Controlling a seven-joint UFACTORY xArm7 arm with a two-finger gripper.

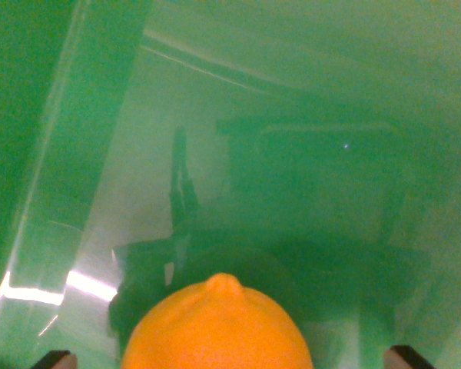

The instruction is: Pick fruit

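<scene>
An orange-yellow fruit (219,330) with a small nub on top fills the bottom middle of the wrist view. It lies between the two dark fingertips (55,359) of my gripper (232,359), which show only at the bottom left and bottom right corners. The gripper is open: both tips stand well clear of the fruit's sides, with green showing in the gaps. The fruit's lower part is cut off by the frame edge. Below it lies the glossy floor of a green bin (292,115), where a dark shadow of the arm and fruit falls.
A green bin wall (77,138) rises along the wrist view's left, with a bright glare streak (54,288) near its foot. A far wall edge (215,69) runs across the top. The floor is bare green with dim reflections.
</scene>
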